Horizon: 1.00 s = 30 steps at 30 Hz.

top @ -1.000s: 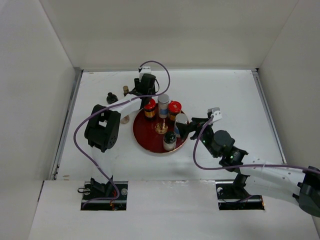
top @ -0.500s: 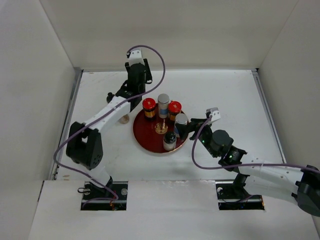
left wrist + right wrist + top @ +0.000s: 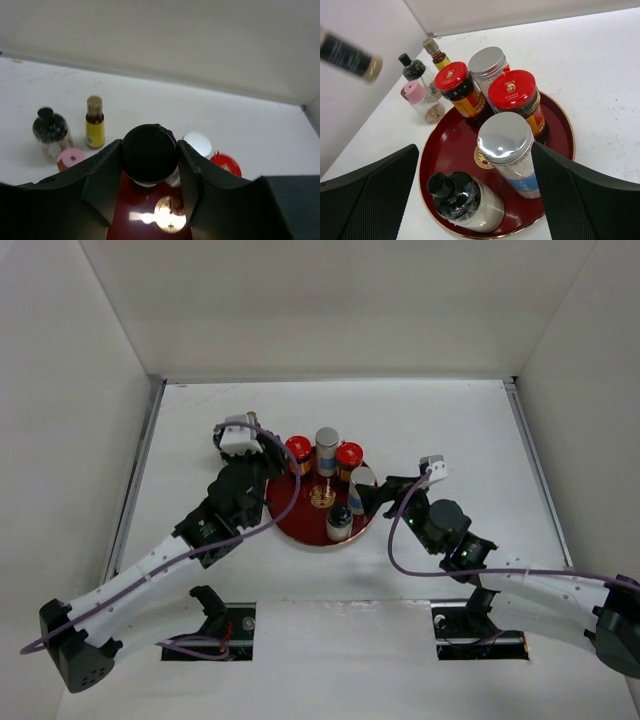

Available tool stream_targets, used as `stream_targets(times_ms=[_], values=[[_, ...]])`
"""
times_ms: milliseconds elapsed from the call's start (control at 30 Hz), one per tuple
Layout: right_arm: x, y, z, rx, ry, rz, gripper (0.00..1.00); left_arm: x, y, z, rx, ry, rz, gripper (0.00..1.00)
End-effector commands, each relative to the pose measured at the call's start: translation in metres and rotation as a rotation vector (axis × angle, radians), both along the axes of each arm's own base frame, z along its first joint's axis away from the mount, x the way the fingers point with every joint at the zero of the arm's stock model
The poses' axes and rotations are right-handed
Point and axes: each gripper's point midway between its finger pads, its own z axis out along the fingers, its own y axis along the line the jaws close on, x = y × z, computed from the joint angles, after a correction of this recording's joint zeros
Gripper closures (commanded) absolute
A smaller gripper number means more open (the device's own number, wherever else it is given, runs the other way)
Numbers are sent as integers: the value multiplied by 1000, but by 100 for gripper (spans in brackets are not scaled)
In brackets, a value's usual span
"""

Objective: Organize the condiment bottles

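The round dark-red tray [image 3: 300,525] carries two red-capped jars [image 3: 298,448] [image 3: 349,453], two silver-capped shakers [image 3: 327,438] [image 3: 362,478] and a black-capped bottle [image 3: 339,520]. My left gripper [image 3: 150,155] is shut on another black-capped bottle [image 3: 150,150] and holds it above the tray's left part [image 3: 140,210]. My right gripper [image 3: 476,165] is wide open, with the near shaker [image 3: 507,145] between its fingers, apart from both. A slim yellow bottle [image 3: 94,129], a round black-capped bottle [image 3: 50,129] and a pink-capped one [image 3: 71,157] stand on the table left of the tray.
The white table [image 3: 450,430] is walled at the back and both sides. In the top view the left arm [image 3: 215,520] covers the bottles left of the tray. A blurred dark cylinder with a tan end [image 3: 347,57] shows high at the left of the right wrist view.
The left arm has swung from the far back of the table toward the near side. Its gripper now hangs over the tray's left part. The right arm has barely moved.
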Motion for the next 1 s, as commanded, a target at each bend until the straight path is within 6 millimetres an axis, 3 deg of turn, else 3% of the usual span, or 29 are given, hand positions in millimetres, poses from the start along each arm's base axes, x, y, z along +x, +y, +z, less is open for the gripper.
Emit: stream_targets(times_ms=[0,100,233,433,733,967], values=[[2,-5,15,70,-31,-25,3,-26,6,-24,-25,47,22,59],[5,-9,15,69,-30,-40,3,-23,-20,-49,-40,93,-36,58],[4,-11,13,69,-29,-45,3,-4,-66,-80,-10,148,-118,58],[7,-15,10,67,-21,-63,3,29,-99,-104,2,165,-172,58],[13,-16,6,60,-10,-74,3,51,-120,-155,54,254,-198,58],[14,-18,4,67,-9,-84,3,54,-129,-177,84,288,-212,57]])
